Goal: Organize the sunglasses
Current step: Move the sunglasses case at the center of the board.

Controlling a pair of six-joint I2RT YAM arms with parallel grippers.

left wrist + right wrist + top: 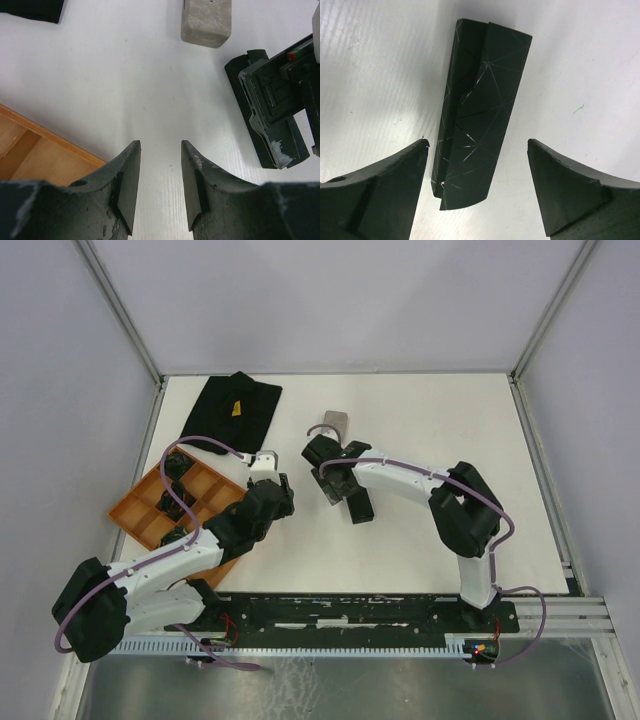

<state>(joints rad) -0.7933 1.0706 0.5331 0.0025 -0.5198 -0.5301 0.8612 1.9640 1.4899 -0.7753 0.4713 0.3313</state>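
Observation:
A black oblong case with thin pale lines (480, 100) lies on the white table, also in the top view (357, 504). My right gripper (477, 144) is open, one finger on each side of the case's near end, not touching it; from above it is at mid-table (338, 483). My left gripper (160, 145) is open and empty over bare table beside the tray (283, 492). Dark items (179, 502) lie in the tray's compartments; I cannot tell whether they are sunglasses. No pale-framed pair is in view.
An orange wooden tray with compartments (137, 508) sits at the left, its corner in the left wrist view (35, 150). A grey case (338, 423) (207, 20) lies behind the right gripper. A black cloth pouch with a yellow tag (232, 408) lies at the back left.

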